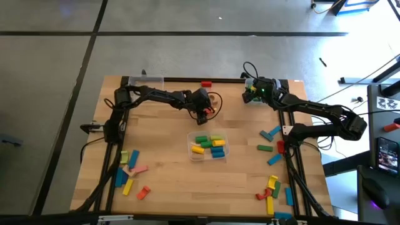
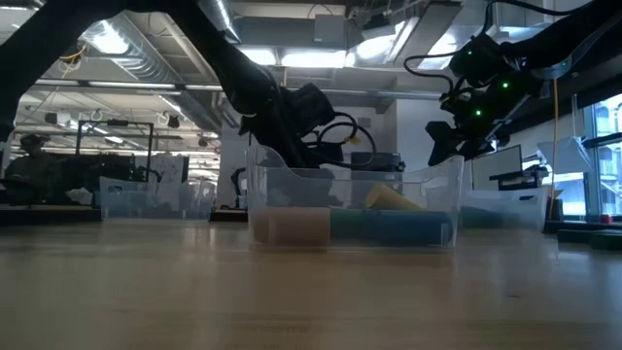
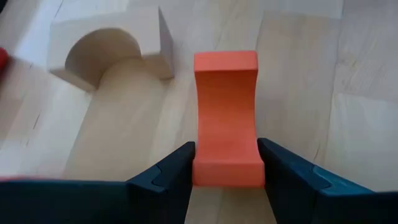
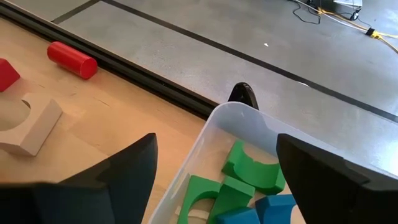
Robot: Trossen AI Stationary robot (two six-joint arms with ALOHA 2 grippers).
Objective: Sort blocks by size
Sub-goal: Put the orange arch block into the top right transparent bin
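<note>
Orange arch block (image 3: 225, 118) pinched by left gripper (image 3: 225, 168); right gripper (image 4: 214, 165) spread over far bin (image 4: 205, 140). Centre bin (image 1: 209, 145) partly filled; many blocks (image 1: 272, 189) still loose, approx. half done.

Bare tabletop (image 1: 165, 134) lies open between the left claw (image 1: 204, 113) and the central bin (image 1: 209, 146). A natural arch (image 3: 109, 50) stands just beyond the clamped orange block (image 3: 226, 118), block clusters crowding both near corners.
</note>
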